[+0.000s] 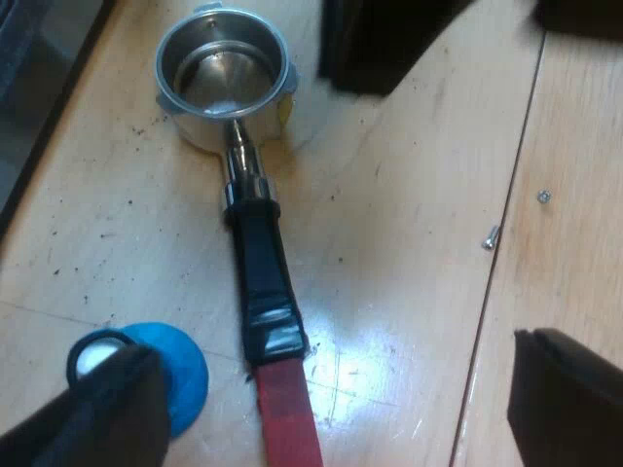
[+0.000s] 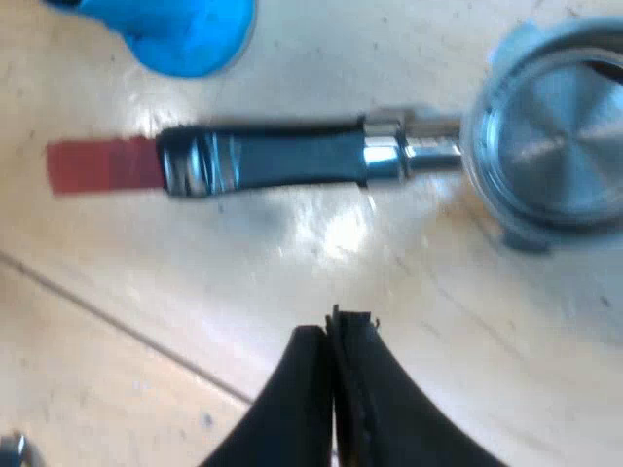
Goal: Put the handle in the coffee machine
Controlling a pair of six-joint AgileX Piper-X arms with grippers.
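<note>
The metal holder (image 1: 224, 78) lies flat on the wooden table, its empty basket facing up. Its dark handle (image 1: 263, 272) runs toward me and ends in red (image 1: 287, 409). My left gripper (image 1: 331, 384) hangs open above the red end, one finger (image 1: 107, 409) over the blue tamper (image 1: 185, 375), the other finger (image 1: 565, 399) well off to the far side. In the right wrist view the holder (image 2: 555, 146) lies crosswise, with its handle (image 2: 282, 161) just beyond my right gripper (image 2: 331, 336). That gripper is shut on nothing, above bare wood. The blue tamper (image 2: 180, 29) stands past the handle.
My right gripper hovers above the table close to the holder's basket. Two small screws (image 1: 492, 236) (image 1: 543, 196) lie beside a seam in the wood. A dark edge (image 1: 39, 88) borders the tabletop on the basket's other side.
</note>
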